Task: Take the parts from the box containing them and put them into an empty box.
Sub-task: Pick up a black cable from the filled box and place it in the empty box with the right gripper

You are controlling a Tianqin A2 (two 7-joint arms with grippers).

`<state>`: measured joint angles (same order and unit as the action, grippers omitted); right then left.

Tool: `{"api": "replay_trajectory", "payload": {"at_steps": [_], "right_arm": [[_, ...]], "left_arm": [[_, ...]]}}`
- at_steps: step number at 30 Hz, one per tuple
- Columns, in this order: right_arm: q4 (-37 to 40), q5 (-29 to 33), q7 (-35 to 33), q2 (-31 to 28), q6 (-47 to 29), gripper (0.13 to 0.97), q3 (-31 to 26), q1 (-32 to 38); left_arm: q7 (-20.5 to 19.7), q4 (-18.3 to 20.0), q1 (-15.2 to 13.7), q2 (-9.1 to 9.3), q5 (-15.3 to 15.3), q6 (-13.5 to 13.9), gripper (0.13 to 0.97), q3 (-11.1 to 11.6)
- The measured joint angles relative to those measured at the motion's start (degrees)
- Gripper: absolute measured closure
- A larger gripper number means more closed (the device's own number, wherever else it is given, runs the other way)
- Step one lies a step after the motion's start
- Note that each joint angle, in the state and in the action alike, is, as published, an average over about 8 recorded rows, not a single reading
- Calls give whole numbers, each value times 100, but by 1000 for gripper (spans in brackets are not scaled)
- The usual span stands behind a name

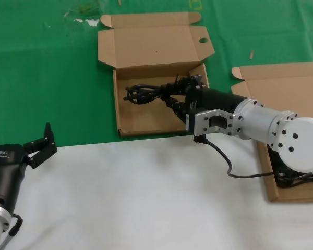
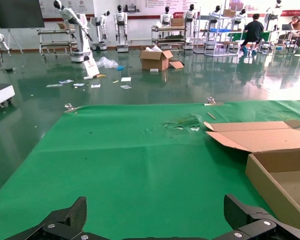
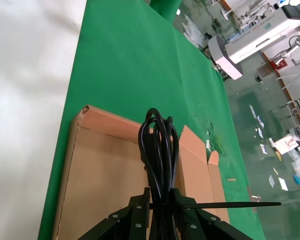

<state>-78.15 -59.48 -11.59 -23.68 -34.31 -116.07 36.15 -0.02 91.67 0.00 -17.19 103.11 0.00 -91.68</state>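
A: Item, status?

B: My right end effector [image 1: 183, 100] clamps a black power cable bundle [image 1: 148, 94] over the holed-flap box [image 1: 122, 112], upper centre of the head view. My left end effector [image 1: 40, 145], lower left, gapes idle.

A: Risk?

B: Loops may snag the box wall; the plug end may catch my fingers on release.

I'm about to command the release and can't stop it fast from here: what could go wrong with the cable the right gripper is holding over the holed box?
1. The right gripper holds the power cable near one end, so the free loops may swing or catch the box wall when dropped.
2. The stiff tie tail sticks out sideways and might snag a finger on release.
3. The left gripper waits open, too far off to help.
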Motion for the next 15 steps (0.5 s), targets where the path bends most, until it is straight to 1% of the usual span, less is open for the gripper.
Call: {"api": "replay_trajectory", "payload": {"at_steps": [9, 15], "right_arm": [[0, 0, 0, 0, 0, 878, 0, 0], [0, 0, 0, 0, 0, 852, 0, 0]], "left_arm": [[0, 0, 0, 0, 0, 0, 132, 0], [0, 0, 0, 0, 0, 0, 132, 0]]}}
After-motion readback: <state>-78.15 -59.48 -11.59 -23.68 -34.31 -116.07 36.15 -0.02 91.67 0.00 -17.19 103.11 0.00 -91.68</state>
